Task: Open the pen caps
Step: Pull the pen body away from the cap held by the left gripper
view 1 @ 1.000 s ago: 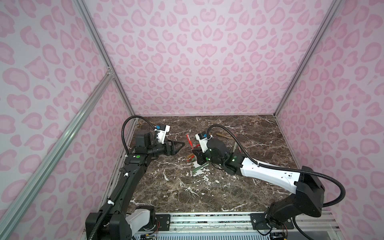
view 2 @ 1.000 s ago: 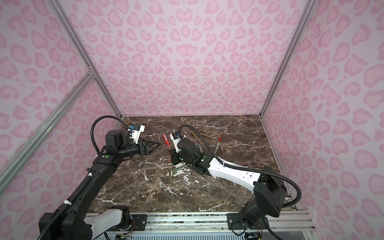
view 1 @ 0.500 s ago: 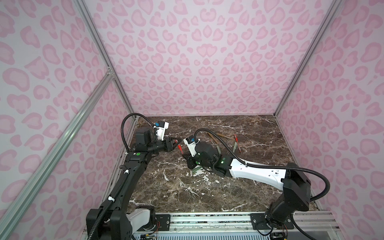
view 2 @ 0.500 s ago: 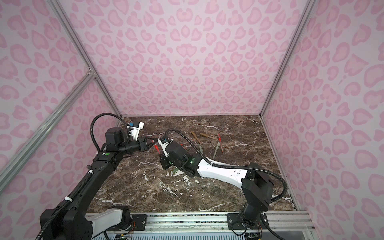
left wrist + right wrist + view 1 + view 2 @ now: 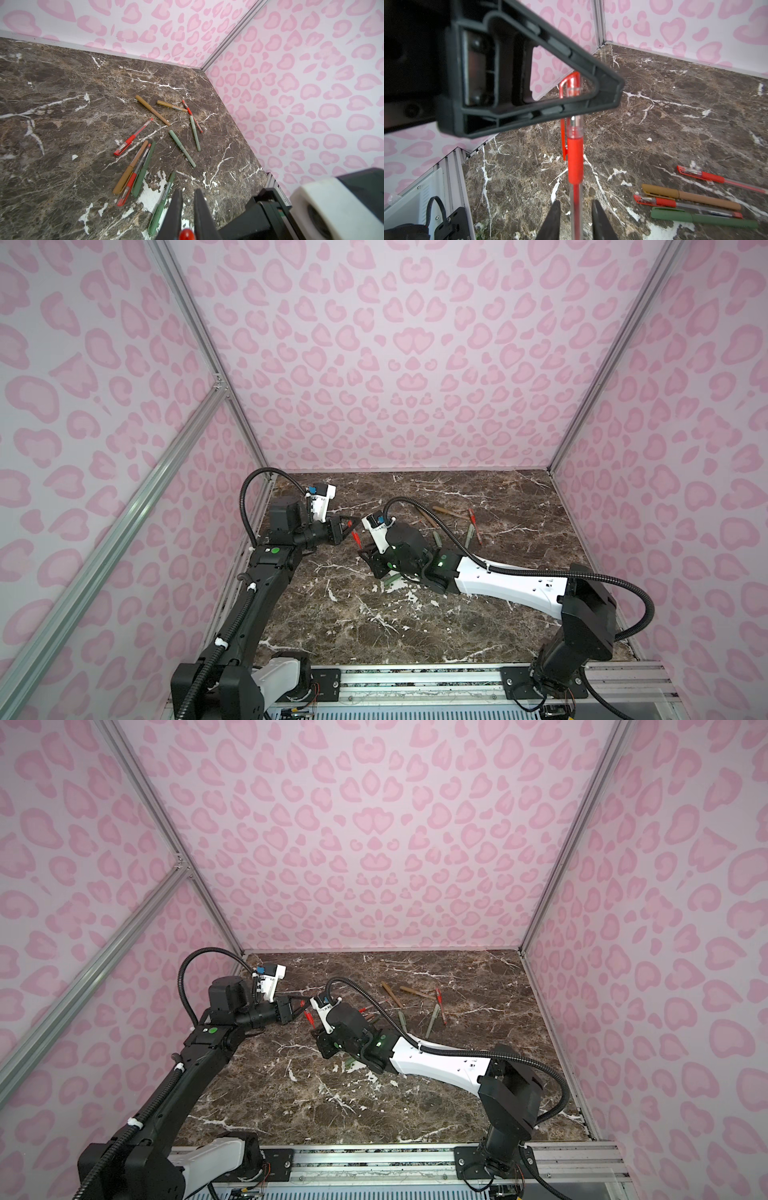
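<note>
Working above the dark marble desk (image 5: pixel 415 614), toward its far left corner. Leaving the other pens (image 5: pixel 181 148) scattered nearer the far edge, probably to be done one at a time. Clamping tight with the left claw (image 5: pixel 188 192), and standing slightly apart with the right claw (image 5: pixel 575 203) around a red pen (image 5: pixel 575 160) held off the desk between both (no pressing seen on the clear barrel), probably ready to close and pull. Pinching the cap (image 5: pixel 572 83) itself in the left claw, to give that pull something fixed. Seems not yet separated.
</note>
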Controlling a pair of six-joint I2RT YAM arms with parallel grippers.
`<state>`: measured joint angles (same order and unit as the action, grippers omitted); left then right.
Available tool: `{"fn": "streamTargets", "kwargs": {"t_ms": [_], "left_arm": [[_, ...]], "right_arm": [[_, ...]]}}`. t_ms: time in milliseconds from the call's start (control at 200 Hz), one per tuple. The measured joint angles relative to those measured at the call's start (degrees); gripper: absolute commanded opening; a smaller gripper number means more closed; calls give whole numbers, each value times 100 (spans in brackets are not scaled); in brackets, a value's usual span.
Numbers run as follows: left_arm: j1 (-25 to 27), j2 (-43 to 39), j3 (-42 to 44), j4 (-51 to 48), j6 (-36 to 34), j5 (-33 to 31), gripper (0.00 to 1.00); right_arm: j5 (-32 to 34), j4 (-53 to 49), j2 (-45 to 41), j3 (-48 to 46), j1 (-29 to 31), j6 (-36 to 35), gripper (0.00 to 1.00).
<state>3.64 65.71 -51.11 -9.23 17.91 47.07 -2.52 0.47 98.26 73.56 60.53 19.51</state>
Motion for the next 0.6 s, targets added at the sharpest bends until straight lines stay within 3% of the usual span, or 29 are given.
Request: {"fn": "streamTargets", "kwargs": {"t_ms": [75, 225, 600], "left_arm": [[0, -4, 0, -9, 0, 2, 3], [-4, -17, 17, -15, -9, 2, 3], [-142, -26, -33, -542, 0, 109, 3]], "right_arm": [[17, -17, 107, 94, 0, -33, 21], [-4, -15, 214, 197, 0, -118, 0], [-50, 782, -28, -610, 22, -103, 0]]}}
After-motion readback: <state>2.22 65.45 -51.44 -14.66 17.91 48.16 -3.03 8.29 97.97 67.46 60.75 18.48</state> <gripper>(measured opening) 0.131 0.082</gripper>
